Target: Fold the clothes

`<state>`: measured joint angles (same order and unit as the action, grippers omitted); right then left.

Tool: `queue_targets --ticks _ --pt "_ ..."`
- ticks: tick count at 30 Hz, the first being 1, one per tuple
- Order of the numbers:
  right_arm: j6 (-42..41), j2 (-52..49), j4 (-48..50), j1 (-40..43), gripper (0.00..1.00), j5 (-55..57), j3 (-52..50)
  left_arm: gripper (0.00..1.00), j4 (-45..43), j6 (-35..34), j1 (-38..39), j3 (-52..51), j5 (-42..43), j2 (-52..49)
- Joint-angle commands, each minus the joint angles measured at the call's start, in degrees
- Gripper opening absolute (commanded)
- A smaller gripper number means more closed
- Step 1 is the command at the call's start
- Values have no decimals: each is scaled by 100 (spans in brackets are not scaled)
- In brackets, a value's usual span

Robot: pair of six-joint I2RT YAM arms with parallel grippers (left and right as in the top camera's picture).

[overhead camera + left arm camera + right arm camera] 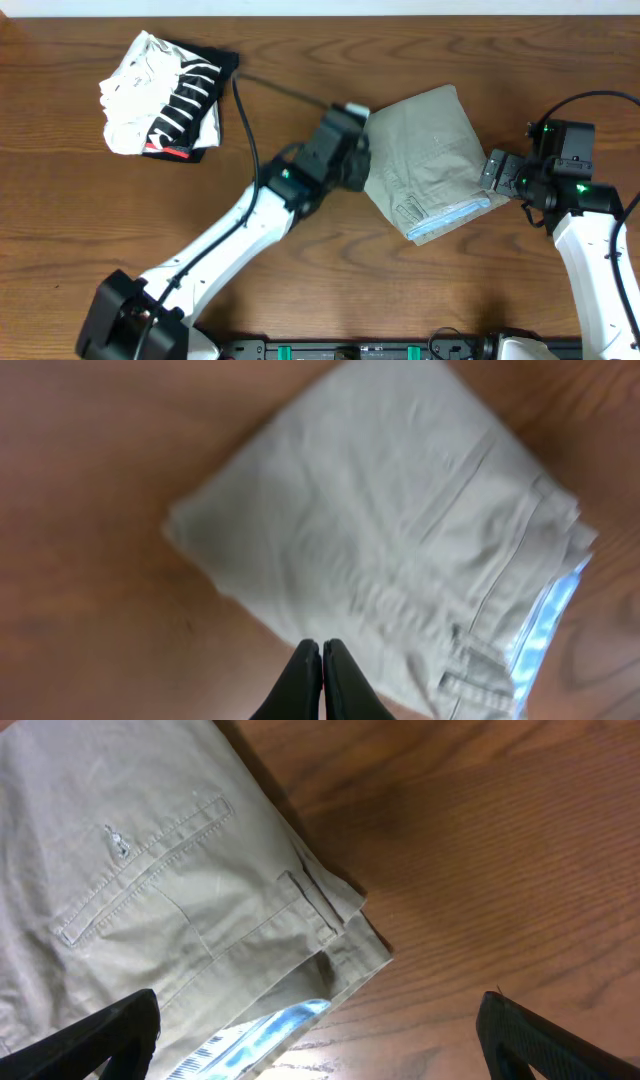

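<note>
Folded shorts [430,150] lie just beneath and ahead of the left claw [322,660], clenched on nothing. The right claw [315,1015] gapes over their corner. Folding looks nearly done; next, probably moving the left claw in over the shorts while the right stays put.

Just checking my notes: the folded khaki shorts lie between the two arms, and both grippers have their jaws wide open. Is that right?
Not quite. The left gripper has its jaws shut, as the left wrist view shows; only the right gripper has them wide open. The folded khaki shorts do lie between the two arms.
</note>
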<state>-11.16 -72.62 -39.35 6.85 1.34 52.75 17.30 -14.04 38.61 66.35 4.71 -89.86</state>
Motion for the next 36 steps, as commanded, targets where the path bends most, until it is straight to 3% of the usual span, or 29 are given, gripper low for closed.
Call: queue_targets --ticks 1,12,22,36 --pt "-85 31 11 37 99 81 -17 6 195 476 -17 809 39 -341" --pt "-83 31 17 37 99 81 -17 7 -107 807 -17 1351 -162 -2100" --pt "-83 31 33 37 99 81 -17 6 118 717 4 1349 -153 -2750" --pt "-83 31 55 37 99 81 -17 6 122 -1161 562 1351 214 -1867"
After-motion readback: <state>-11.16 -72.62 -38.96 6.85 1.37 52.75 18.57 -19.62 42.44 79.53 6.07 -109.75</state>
